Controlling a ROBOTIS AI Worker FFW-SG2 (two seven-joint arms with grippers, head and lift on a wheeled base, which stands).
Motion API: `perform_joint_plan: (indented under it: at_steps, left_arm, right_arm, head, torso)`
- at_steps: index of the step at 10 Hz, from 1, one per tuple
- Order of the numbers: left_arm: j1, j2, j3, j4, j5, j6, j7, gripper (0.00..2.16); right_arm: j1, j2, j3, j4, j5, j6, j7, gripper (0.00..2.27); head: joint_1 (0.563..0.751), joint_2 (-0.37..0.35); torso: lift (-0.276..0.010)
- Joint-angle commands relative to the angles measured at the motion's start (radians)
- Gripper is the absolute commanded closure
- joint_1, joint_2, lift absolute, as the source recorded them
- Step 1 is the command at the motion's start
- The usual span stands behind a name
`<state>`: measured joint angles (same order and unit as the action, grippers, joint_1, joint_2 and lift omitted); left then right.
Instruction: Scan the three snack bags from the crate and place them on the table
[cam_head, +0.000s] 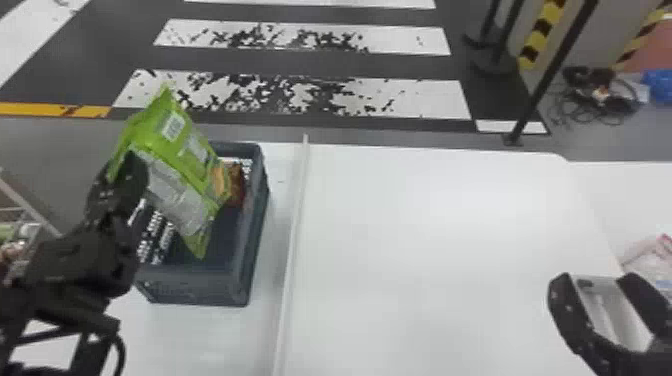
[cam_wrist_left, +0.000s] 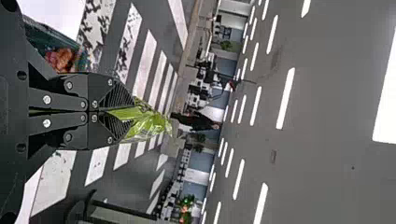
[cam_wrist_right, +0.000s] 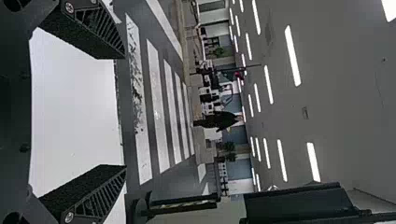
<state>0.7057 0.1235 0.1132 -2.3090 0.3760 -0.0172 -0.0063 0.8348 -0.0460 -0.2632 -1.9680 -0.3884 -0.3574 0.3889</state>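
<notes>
Head cam gives me the L end effector (cam_head: 131, 162) w/ the green snack bag (cam_head: 167, 172) tilted above the crate (cam_head: 192, 285), white label (cam_head: 173, 126) in sight; a reddish-brown pack (cam_head: 237, 187) is in the crate. L wrist cam adds the grip detail: fingertips clamped tight on the green bag's edge. R end effector (cam_head: 597, 281), near the white counter's (cam_head: 425, 225) R side, has fingers well apart, nothing btwn them per R wrist cam.

A bright green snack bag (cam_head: 187, 155) with a silvery panel and a small pale label is gripped at one edge and hangs slanted above the dark grey crate (cam_head: 195, 287). Inside the crate, which sits upright on the white bench (cam_head: 425, 250), lies a partly hidden reddish-brown pack (cam_head: 237, 187).
</notes>
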Motion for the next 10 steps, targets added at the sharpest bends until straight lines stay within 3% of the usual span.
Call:
perform_joint_plan:
  at_steps: [1, 3, 5, 6, 8, 9, 10]
  left_arm:
    - [0.038, 0.001, -0.032, -0.127, -0.022, 0.096, -0.001, 2.13]
    - [0.051, 0.002, -0.089, -0.290, -0.023, 0.326, -0.032, 2.13]
    - [-0.029, -0.001, -0.133, -0.303, 0.066, 0.587, -0.107, 2.13]
    - [-0.092, -0.001, -0.185, -0.254, 0.060, 0.682, -0.116, 2.13]
    - [-0.195, -0.001, -0.310, -0.124, -0.005, 0.744, -0.135, 2.13]
    - [-0.244, -0.007, -0.368, -0.050, -0.037, 0.744, -0.167, 2.13]
    - [-0.313, -0.030, -0.415, 0.053, -0.055, 0.744, -0.201, 2.13]
  right_arm:
    - [-0.008, 0.000, -0.014, -0.008, 0.000, 0.004, -0.001, 0.09]
    - [-0.019, -0.002, -0.036, -0.008, -0.017, 0.004, -0.007, 0.09]
    - [-0.019, 0.000, -0.062, -0.012, -0.029, 0.007, -0.007, 0.09]
    - [-0.017, -0.002, -0.079, -0.012, -0.041, 0.013, -0.005, 0.09]
    - [-0.016, -0.003, -0.103, -0.009, -0.050, 0.022, -0.005, 0.09]
    - [-0.016, -0.003, -0.108, -0.009, -0.050, 0.032, -0.005, 0.09]
    - [-0.016, -0.005, -0.111, -0.017, -0.050, 0.059, -0.005, 0.09]
  head:
    - [0.695, -0.073]
    - [0.695, -0.149]
    - [0.695, -0.285]
    - [0.695, -0.322]
    - [0.695, -0.350]
    - [0.695, -0.350]
    - [0.695, -0.350]
  torso:
    - [-0.036]
    - [-0.036]
    - [-0.036]
    - [-0.036]
    - [-0.036]
    - [-0.036]
    - [-0.036]
